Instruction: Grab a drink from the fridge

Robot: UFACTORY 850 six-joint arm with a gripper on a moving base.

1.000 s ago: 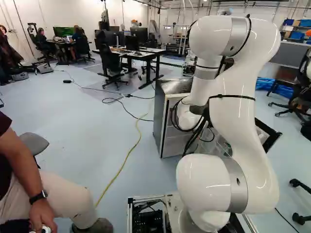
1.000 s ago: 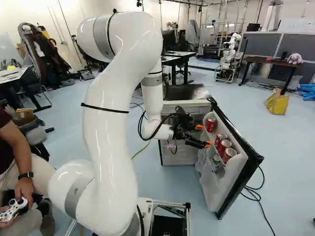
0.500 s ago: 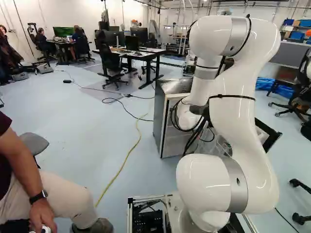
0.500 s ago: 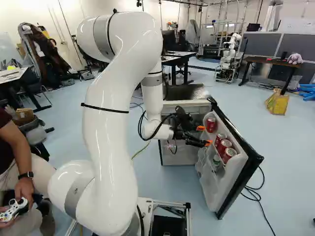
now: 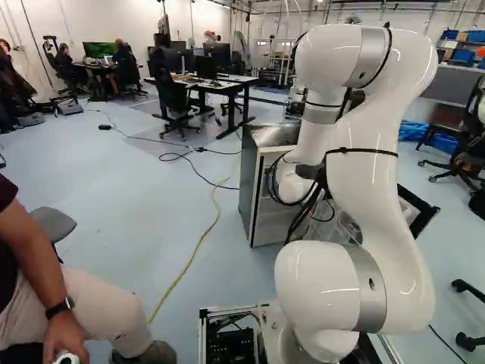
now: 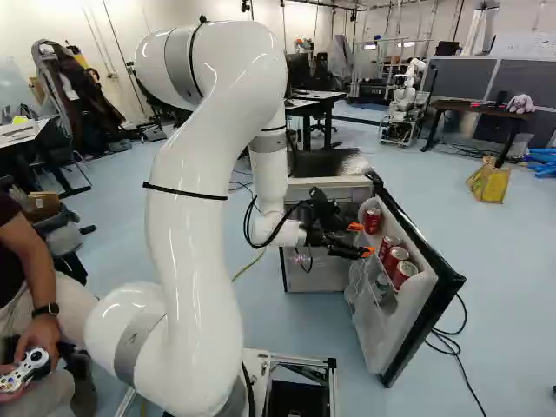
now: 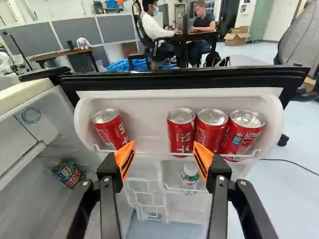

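Note:
In the right base view the gripper (image 6: 362, 240) is at the inner side of the open fridge door (image 6: 432, 252). From the wrist, the gripper (image 7: 164, 155) has its orange-padded fingers apart, nothing gripped. Ahead, on the door's upper shelf (image 7: 144, 102), one red can (image 7: 110, 130) leans alone beyond one finger. A red can (image 7: 181, 130), a second (image 7: 211, 130) and a third (image 7: 242, 133) stand grouped beyond the other finger; whether its tip touches them I cannot tell. A green-and-silver can (image 7: 190, 178) is on the lower door shelf, a dark can (image 7: 69, 174) inside the fridge.
The fridge body (image 5: 261, 193) stands ahead of the base, its door swung out to the right. A black cable (image 6: 460, 365) lies on the floor past the door, and a yellow cable (image 5: 198, 244) runs left of the fridge. Another robot (image 6: 404, 104) is farther back.
The gripper's fingers have drawn somewhat closer together, still apart. The arm, base, door and cans show no clear shift.

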